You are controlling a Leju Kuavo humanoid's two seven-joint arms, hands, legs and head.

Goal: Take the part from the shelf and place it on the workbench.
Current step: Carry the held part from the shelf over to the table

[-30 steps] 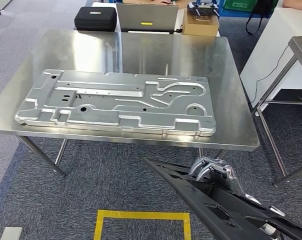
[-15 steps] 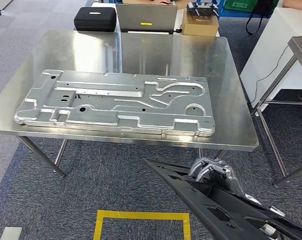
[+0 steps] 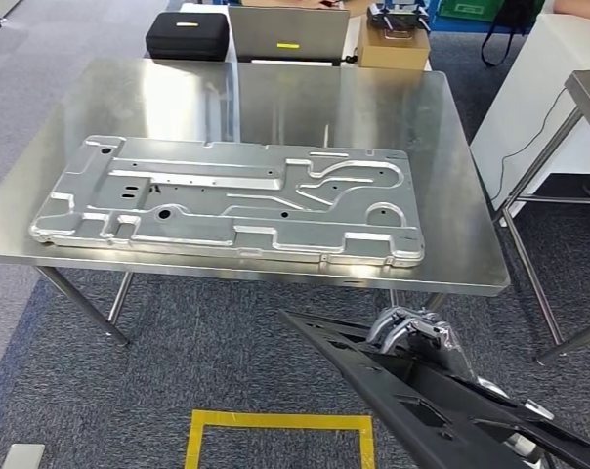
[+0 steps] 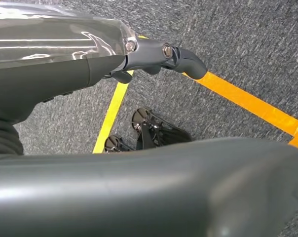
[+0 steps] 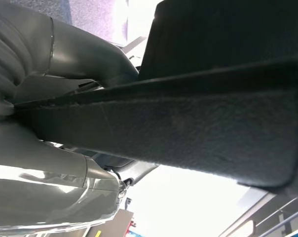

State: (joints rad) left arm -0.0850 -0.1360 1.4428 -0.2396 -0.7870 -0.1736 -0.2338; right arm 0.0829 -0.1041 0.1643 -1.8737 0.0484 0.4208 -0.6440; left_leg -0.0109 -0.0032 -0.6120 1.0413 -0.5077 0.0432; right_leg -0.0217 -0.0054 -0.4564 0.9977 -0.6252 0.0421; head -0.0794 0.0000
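Pickup done: right hand (image 3: 413, 332) fingers hold black part (image 3: 396, 386) short of steel surface (image 3: 469, 264) (silver panel (image 3: 226, 200) already there), placement left; left hand fingers can't tell.

1. We see the stamped panel (image 3: 226, 200) lying flat on the workbench (image 3: 454, 195), along its near edge, reaching from near the near-left corner almost to the near-right corner.
2. Behind the far edge we find a case (image 3: 187, 35) at the left, a laptop (image 3: 288, 34) in the middle and a box (image 3: 393, 44) at the right.
3. In front of the near-right corner, below the top, our right hand (image 3: 410, 332) holds the part (image 3: 425, 410).
4. On the floor before the near edge lies a taped outline (image 3: 277, 422).
5. A second table (image 3: 587, 98) stands right of the workbench.
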